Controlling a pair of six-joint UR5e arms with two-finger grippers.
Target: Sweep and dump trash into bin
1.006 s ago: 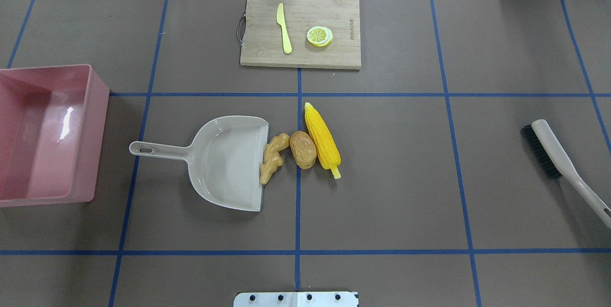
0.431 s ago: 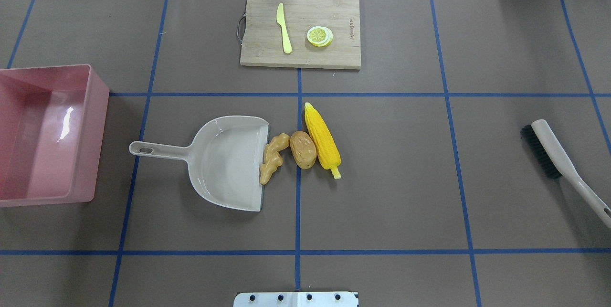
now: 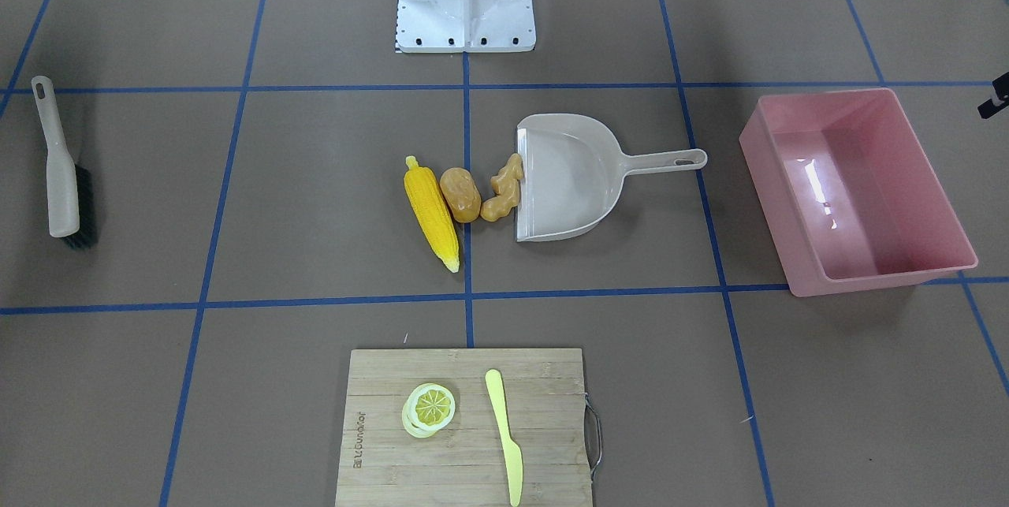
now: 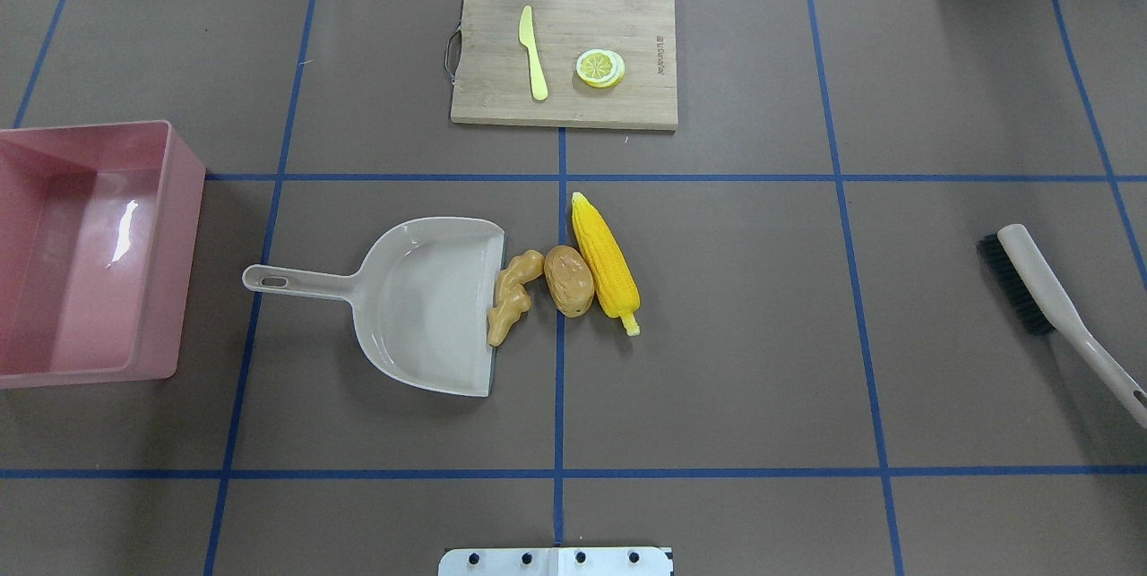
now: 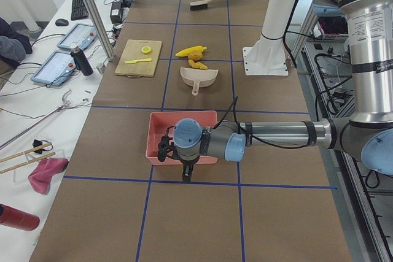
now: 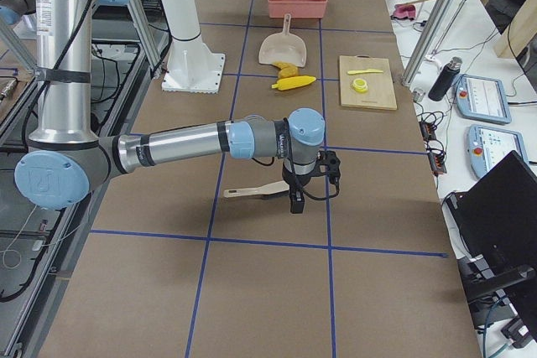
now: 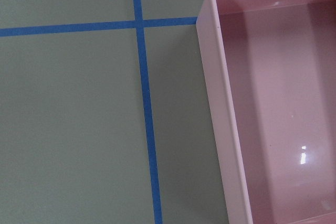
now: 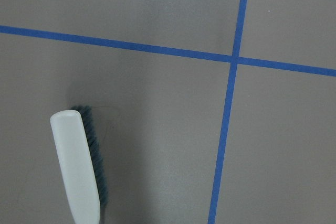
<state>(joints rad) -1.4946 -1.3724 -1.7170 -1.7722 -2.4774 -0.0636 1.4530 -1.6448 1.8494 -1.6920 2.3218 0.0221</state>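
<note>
Trash point(image 4: 569, 280) is waiting mid-frame at the dustpan point(image 4: 430, 307) mouth; right gripper point(image 6: 295, 202) is hovering over the brush point(image 6: 252, 192), left gripper point(image 5: 186, 175) beside the bin point(image 5: 184, 113). Jaws: I cannot tell.

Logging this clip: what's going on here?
Nothing appears held yet. The corn cob, potato and ginger root lie at the dustpan's mouth. The left gripper hangs by the edge of the empty pink bin; the right gripper hangs over the brush. Whether they are open cannot be told.

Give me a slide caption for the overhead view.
Corn cob, potato and ginger root lie at the mouth of the dustpan; pink bin left, brush right.
</note>
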